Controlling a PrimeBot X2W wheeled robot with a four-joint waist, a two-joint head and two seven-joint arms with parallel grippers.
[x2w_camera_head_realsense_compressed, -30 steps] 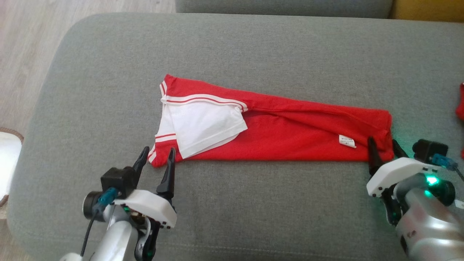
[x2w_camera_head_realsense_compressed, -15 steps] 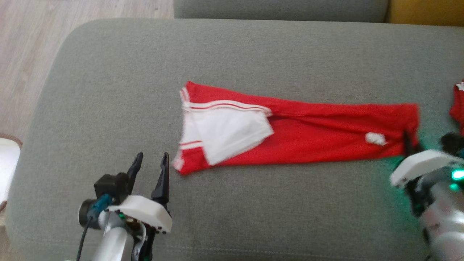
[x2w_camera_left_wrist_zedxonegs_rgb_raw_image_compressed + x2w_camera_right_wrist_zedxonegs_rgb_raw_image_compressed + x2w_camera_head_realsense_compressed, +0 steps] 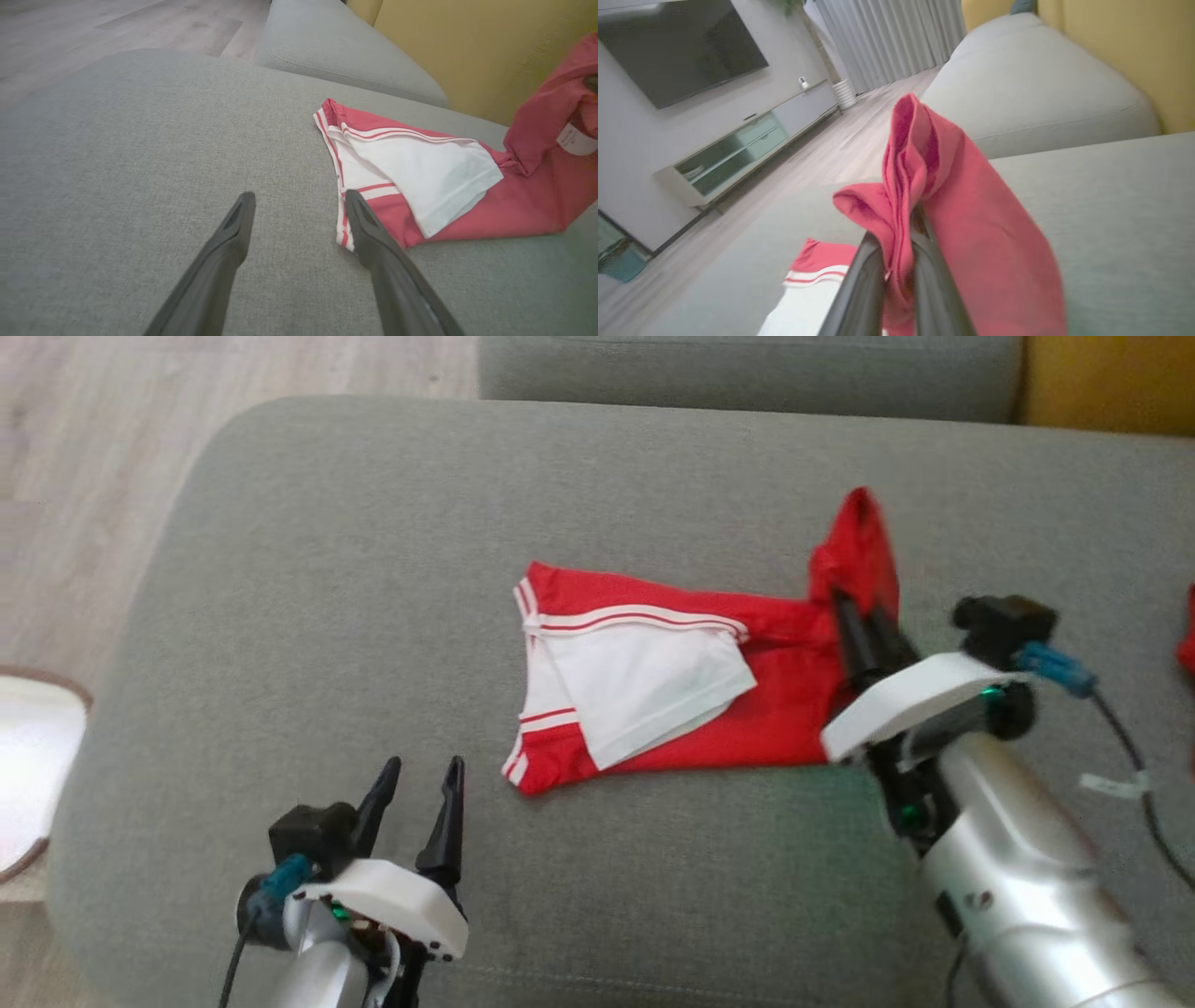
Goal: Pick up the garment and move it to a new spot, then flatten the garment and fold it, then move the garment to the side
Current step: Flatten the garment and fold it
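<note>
The garment (image 3: 653,709) is spread on the sofa cushion (image 3: 327,569) just left of the right claw (image 3: 857,611), which is clenched on the bunched red end and holds it raised. The left claw (image 3: 425,782) is released and empty, with the striped corner just ahead and to its right. Only a thin wad is gripped, so a slip mid-fold is judged possible. With the striped end not pinned down, the whole piece could be dragged rather than folded, and the layers left skewed.

I see the red-and-white cloth garment (image 3: 672,709) on the grey fabric sofa cushion (image 3: 280,569), between my left gripper (image 3: 424,767) and right gripper (image 3: 856,614).
</note>
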